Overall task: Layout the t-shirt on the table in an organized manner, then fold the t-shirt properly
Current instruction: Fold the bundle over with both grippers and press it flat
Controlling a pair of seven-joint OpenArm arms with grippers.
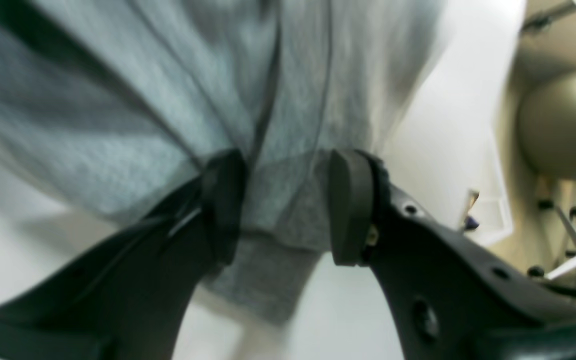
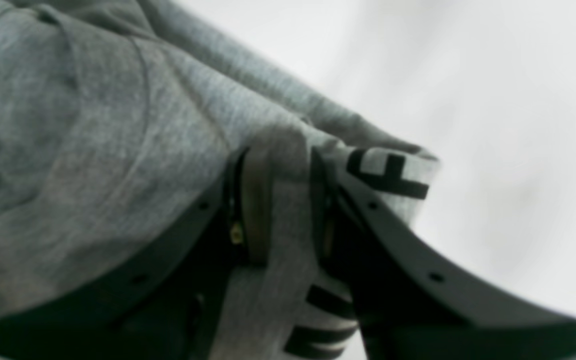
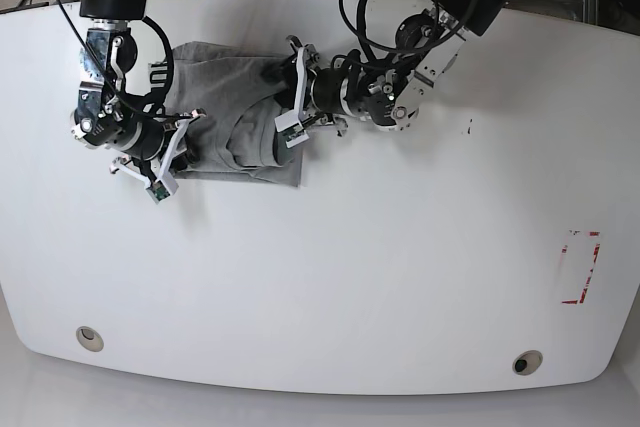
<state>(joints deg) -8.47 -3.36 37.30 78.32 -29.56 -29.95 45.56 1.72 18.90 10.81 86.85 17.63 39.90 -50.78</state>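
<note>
gripper: right gripper, jaws clamped on a fold of cloth
cloth: grey t-shirt, black lettering right of the jaws
background: white table, blurred

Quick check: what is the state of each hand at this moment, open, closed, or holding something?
Left hand: partly open at a bunched fold of the t-shirt.
Right hand: closed on an edge of the t-shirt, near the black lettering.
</note>
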